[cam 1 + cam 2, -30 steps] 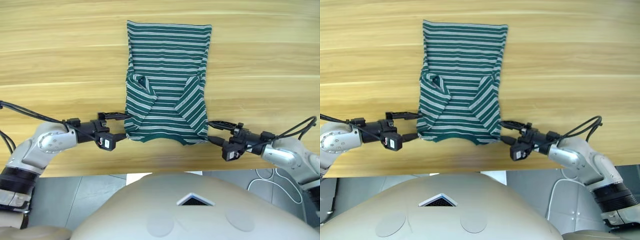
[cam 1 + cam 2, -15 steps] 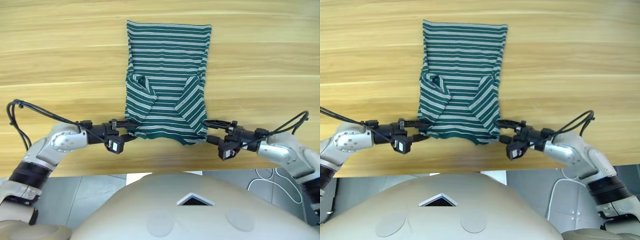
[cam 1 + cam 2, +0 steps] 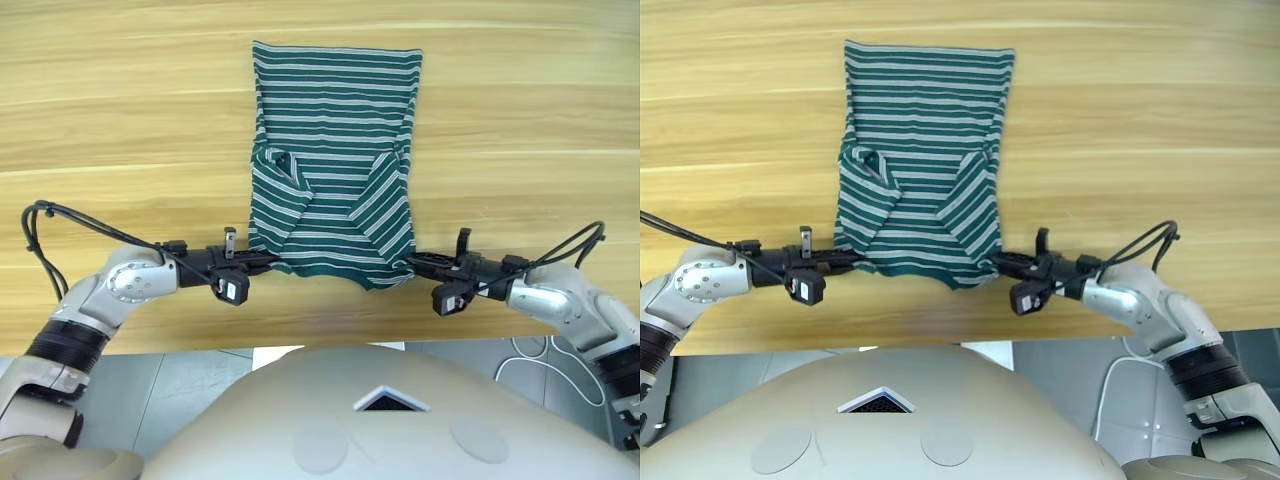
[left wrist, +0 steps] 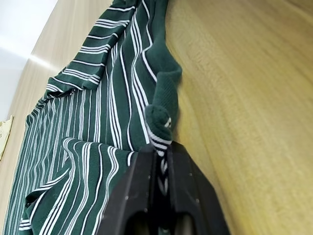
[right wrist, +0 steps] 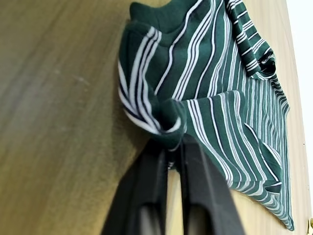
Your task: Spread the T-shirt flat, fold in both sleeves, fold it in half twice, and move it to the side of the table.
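Clamp tight on the near corners of the green striped T-shirt (image 3: 335,150), left gripper (image 3: 262,262) at one, right gripper (image 3: 414,265) at the other. Lies sleeves folded in on the light wooden table (image 3: 120,120), by its near edge. Below, grey floor tiles (image 3: 190,385).

Both head views look steeply down from above the near edge of the table (image 3: 120,120). They sit far enough back to hold the whole T-shirt (image 3: 335,130) mid-frame and both arms along the lower part. In the right eye view the shirt sits further left. Each wrist view looks low along the tabletop from just behind the left gripper (image 4: 161,154) or right gripper (image 5: 172,147), very close to the shirt's near corners, which the head views also show.
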Robot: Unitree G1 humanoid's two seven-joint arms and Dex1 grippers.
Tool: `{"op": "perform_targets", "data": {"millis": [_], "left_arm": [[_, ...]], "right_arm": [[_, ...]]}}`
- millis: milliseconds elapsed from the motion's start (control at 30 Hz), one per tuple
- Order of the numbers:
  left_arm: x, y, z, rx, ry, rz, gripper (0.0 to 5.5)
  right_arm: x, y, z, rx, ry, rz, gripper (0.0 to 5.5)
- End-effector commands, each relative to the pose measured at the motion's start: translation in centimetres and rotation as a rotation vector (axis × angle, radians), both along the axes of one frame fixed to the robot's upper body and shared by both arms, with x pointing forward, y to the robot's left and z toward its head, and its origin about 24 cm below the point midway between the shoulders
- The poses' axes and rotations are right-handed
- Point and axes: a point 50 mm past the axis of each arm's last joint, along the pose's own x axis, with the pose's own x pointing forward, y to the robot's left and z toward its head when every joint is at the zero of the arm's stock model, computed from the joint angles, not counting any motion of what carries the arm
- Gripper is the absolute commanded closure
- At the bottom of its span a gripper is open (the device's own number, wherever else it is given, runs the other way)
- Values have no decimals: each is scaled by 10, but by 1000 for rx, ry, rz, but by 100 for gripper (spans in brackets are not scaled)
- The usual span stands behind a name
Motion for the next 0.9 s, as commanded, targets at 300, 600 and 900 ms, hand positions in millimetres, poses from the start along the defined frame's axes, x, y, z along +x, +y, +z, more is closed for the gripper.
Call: {"op": "perform_targets", "data": {"millis": [300,600,900], "left_arm": [[-65,-12,-12,-110,238,114,544],[-81,-13,22,-211,217,245,545],[-21,-15,42,-315,-81,323,545]], "right_arm": [[-26,-22,7,47,122,-113,550],[-56,-15,35,140,192,-156,550],[-13,2,50,283,8,-197,550]]}}
